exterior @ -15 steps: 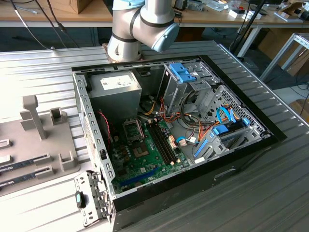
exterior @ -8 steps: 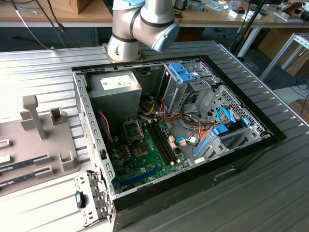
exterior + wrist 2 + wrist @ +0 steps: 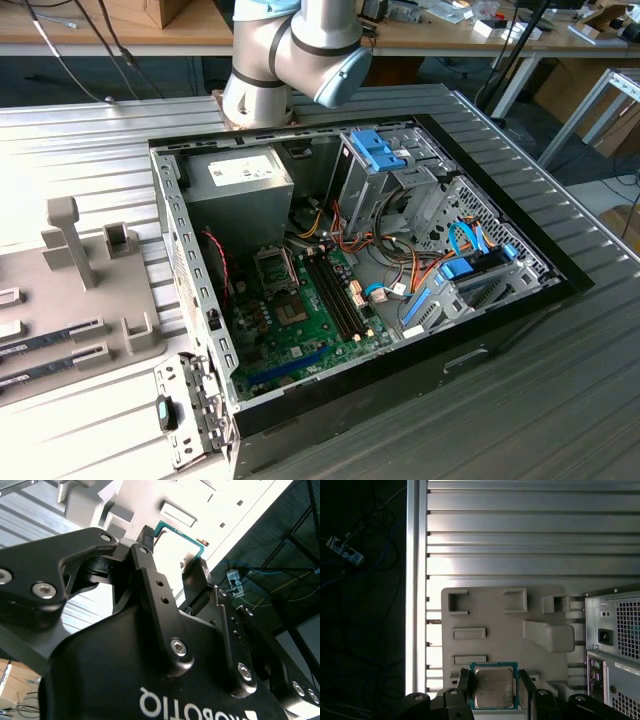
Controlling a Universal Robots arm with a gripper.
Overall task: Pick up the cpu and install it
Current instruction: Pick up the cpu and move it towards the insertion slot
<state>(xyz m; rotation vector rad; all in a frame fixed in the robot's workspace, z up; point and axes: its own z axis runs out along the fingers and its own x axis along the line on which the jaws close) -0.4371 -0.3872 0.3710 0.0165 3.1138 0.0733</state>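
As the first wrist view shows, the cpu (image 3: 493, 690) sits between the fingers (image 3: 526, 692) of the gripper (image 3: 494, 682). The jaws stand narrow and appear to press its two opposite side edges. Beyond the fingertips lies the grey moulded tray (image 3: 540, 635), with the computer case (image 3: 615, 635) off to one side of the jaws. The chip does not rest on the tray but hangs well clear of it. Judged as an object, it is light, stiff and thin, and fragile on its contact face. The metal lid is smooth, so the green board edges, taken squarely and near their middles, are the sound place to hold. Being square, the chip has no long axis. Its lid faces back toward the wrist and its contact face points away from the jaws toward the tray, while its free edges run across the gap. Corner markings cannot be made out.
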